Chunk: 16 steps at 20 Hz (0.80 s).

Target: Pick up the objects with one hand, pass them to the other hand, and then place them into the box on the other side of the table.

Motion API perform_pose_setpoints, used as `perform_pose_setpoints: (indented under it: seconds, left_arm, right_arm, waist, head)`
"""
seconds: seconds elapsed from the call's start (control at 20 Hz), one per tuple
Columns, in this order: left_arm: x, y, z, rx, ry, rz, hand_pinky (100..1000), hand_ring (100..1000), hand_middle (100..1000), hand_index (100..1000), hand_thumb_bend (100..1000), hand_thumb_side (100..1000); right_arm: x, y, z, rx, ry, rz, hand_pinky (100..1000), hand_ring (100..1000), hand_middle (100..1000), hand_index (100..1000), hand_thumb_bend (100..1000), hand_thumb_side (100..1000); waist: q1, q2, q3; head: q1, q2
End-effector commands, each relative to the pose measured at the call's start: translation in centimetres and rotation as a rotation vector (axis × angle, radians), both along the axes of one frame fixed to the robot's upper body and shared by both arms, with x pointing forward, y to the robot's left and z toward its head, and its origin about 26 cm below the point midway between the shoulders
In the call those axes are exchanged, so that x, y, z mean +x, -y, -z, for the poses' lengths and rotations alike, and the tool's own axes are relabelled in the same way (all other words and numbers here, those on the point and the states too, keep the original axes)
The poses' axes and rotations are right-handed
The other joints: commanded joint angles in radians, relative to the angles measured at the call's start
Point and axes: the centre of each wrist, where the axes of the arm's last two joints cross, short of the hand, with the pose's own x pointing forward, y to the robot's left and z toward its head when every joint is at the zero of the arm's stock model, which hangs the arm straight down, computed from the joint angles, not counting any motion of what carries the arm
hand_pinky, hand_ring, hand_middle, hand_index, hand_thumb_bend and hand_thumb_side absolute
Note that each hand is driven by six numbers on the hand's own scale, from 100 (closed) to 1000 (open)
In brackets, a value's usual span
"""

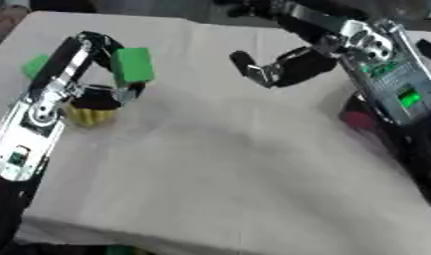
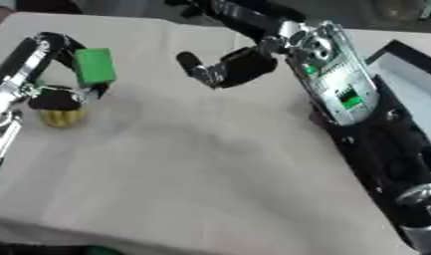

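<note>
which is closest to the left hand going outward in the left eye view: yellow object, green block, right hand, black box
1. Green block: held at the left hand's fingertips.
2. Yellow object: right under that hand, at the table's left side.
3. Right hand: across the middle, upper right.
4. Black box: far right edge.

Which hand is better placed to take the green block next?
Right. The left hand already holds the green rectangular block up over the white-covered table, and the right hand hovers open, fingers pointing toward it, so it seems ready to receive.
</note>
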Motion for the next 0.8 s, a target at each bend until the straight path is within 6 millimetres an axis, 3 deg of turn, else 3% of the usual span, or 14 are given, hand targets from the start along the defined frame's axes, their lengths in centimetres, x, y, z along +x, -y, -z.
perform_pose_setpoints:
  seconds: [0.05,0.25,0.8]
  left_arm:
    - [-0.7,1.4,-1.2,0.003,0.057,0.013,620,465,489,600,200,100]
    - [-1.2,2.6,-1.5,0.043,0.089,0.002,624,461,493,603,244,100]
    - [-2.0,5.1,-2.0,0.139,0.175,-0.053,610,452,479,588,291,100]
  right_arm:
    - [-0.6,-0.8,-1.0,-0.014,0.080,-0.014,935,1000,1000,973,100,133]
    - [-0.5,-1.3,-0.3,-0.063,0.107,-0.021,933,1000,1000,970,100,158]
    - [-0.2,-1.8,0.3,-0.065,0.121,-0.025,935,1000,1000,984,100,150]
  waist:
    - [0.002,-0.038,0.004]
    - [0.005,-0.035,0.005]
    - [0.010,-0.029,0.010]
  head:
    - [-0.002,0.003]
    - [0.004,0.018]
    - [0.006,-0.002]
